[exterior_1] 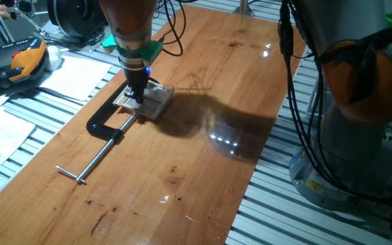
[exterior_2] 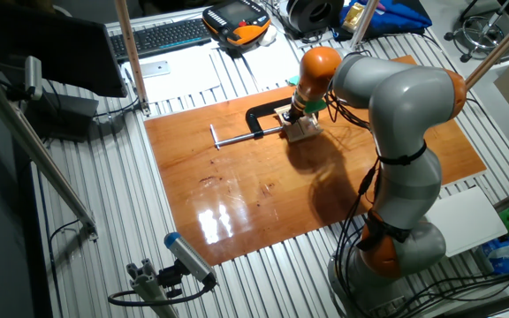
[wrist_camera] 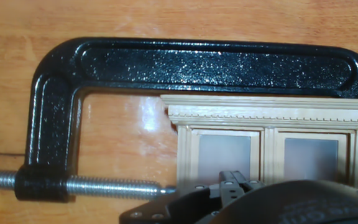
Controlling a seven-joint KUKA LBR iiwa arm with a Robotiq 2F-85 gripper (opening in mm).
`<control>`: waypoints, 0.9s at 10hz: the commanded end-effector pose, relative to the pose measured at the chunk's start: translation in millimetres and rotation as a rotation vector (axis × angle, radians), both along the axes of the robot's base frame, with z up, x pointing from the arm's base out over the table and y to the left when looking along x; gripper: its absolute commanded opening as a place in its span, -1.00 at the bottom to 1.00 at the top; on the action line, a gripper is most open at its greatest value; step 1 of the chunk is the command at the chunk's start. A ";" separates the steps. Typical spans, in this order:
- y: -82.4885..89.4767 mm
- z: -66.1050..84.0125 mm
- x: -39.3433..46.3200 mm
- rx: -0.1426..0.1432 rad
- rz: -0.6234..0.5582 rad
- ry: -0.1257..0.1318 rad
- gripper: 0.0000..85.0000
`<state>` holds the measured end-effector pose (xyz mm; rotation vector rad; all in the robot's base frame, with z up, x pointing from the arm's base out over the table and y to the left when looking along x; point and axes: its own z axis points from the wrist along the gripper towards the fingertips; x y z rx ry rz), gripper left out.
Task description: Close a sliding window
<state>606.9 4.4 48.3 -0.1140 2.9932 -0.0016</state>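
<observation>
We see the sliding window (exterior_1: pixel 146 100) lying flat on the wooden table (exterior_1: pixel 203 156), held inside the mouth of the black C-clamp (exterior_1: pixel 107 127), whose steel screw bar (exterior_1: pixel 94 160) stretches away from the window across the board. The gripper (exterior_1: pixel 139 96) stands straight above the window, its fingers pointing down at the pale frame, the tips right at the window's surface. In the hand view the window (wrist_camera: pixel 272 140) fills the space just beyond the fingers (wrist_camera: pixel 234 183), with the clamp's (wrist_camera: pixel 185 68) black frame wrapping around its top and side and the screw (wrist_camera: pixel 114 186) meeting its edge. The fingers sit close together, and we cannot tell whether they grasp anything. From the other fixed view the arm (exterior_2: pixel 396 115) bends over the clamp (exterior_2: pixel 262 115).
</observation>
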 end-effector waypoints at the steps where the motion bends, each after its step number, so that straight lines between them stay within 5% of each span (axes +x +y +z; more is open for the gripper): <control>1: 0.4 2.6 2.3 -0.002 -0.005 -0.006 -1.00; 4: -2.4 6.0 12.6 -0.011 -0.023 -0.038 -1.00; 6: -3.8 4.8 16.5 -0.007 -0.046 -0.088 -1.00; 9: -5.6 11.9 18.5 -0.013 -0.054 -0.103 -1.00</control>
